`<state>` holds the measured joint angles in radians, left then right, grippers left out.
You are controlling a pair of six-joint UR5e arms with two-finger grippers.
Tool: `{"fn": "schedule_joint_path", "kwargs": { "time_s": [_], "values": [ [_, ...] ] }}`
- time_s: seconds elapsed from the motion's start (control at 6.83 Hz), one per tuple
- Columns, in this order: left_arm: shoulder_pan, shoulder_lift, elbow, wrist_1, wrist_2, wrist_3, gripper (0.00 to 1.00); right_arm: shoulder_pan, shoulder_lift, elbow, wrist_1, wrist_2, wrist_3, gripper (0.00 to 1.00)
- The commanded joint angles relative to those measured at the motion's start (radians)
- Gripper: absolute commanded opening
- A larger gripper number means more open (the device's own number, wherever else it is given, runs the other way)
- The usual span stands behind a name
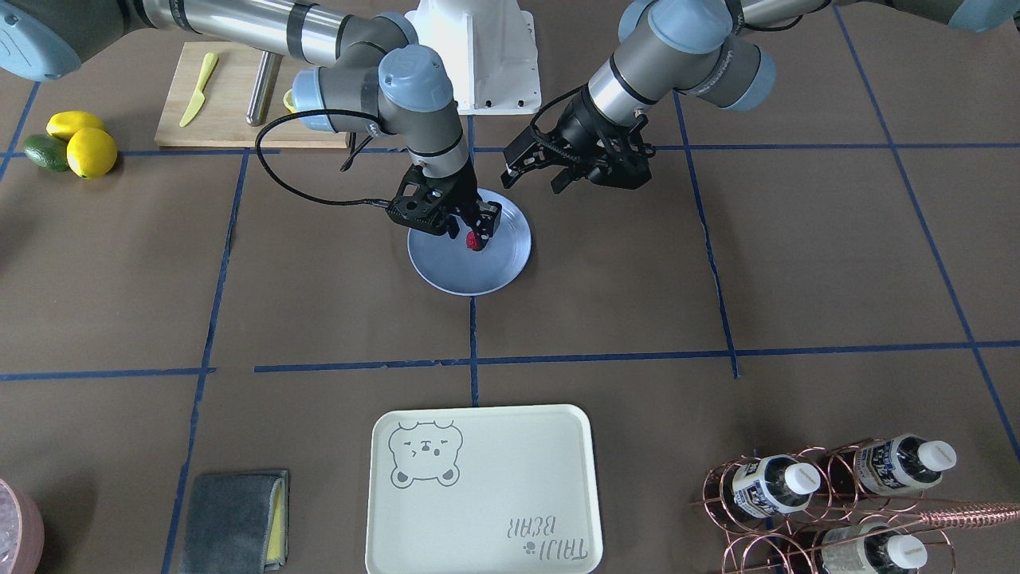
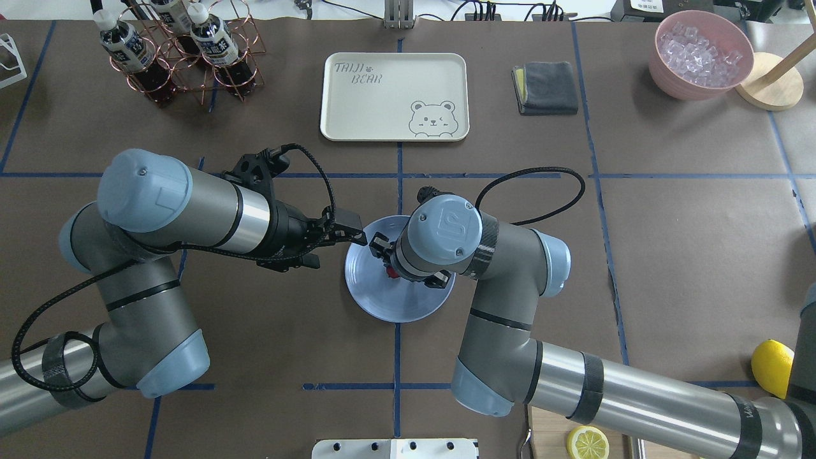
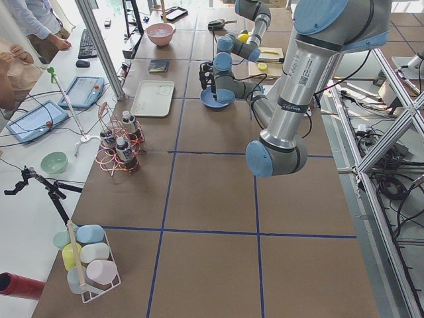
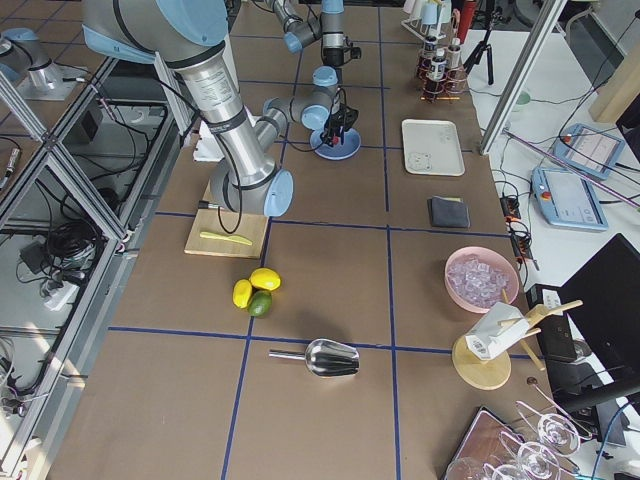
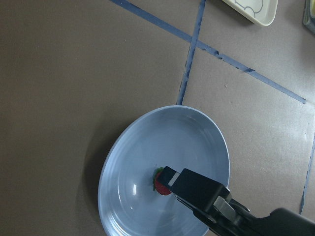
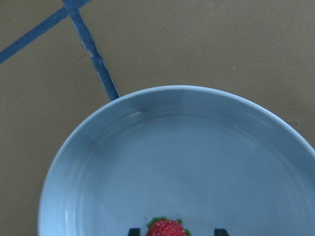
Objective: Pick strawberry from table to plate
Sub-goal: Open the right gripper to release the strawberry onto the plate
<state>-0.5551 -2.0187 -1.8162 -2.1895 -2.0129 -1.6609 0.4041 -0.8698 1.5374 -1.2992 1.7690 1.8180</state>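
Note:
The small dark-red strawberry (image 1: pixel 475 241) (image 6: pixel 166 229) lies on the glossy light-blue plate (image 1: pixel 478 275) (image 2: pixel 395 306) (image 5: pixel 167 142) near the table's middle. My right gripper (image 1: pixel 472 233) (image 6: pixel 174 231) points down over it. It is open, with a fingertip on each side of the berry and a gap to both. In the left wrist view the strawberry (image 5: pixel 161 187) rests on the plate beside a black finger of the right gripper. My left gripper (image 1: pixel 532 177) (image 2: pixel 357 231) hovers open and empty at the plate's rim, on the robot's left side.
A cream bear tray (image 1: pixel 494 494) lies across the table from the robot. A copper bottle rack (image 1: pixel 837 494), a grey cloth (image 1: pixel 235 522), lemons with an avocado (image 1: pixel 80 143), a cutting board (image 1: pixel 231 88) and a pink bowl (image 2: pixel 701 54) sit around the edges.

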Motion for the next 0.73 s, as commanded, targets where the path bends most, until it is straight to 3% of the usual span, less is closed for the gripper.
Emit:
{"fn": "schedule_joint_path", "kwargs": {
  "time_s": [0.0, 0.15, 0.29, 0.59],
  "values": [
    [-0.008, 0.0, 0.001, -0.001, -0.001, 0.0, 1.0, 0.013, -0.009, 0.044, -0.005, 0.007, -0.005, 1.0],
    [-0.022, 0.003, 0.0, -0.001, -0.003, 0.001, 1.0, 0.047, -0.058, 0.135, -0.006, 0.038, -0.006, 1.0],
    [-0.049, 0.043, -0.014, -0.004, -0.012, 0.021, 1.0, 0.115, -0.174, 0.252, -0.005, 0.12, -0.022, 1.0],
    [-0.077, 0.163, -0.083, -0.004, -0.012, 0.19, 1.0, 0.233, -0.495, 0.439, 0.0, 0.222, -0.295, 1.0]
  ]
}}
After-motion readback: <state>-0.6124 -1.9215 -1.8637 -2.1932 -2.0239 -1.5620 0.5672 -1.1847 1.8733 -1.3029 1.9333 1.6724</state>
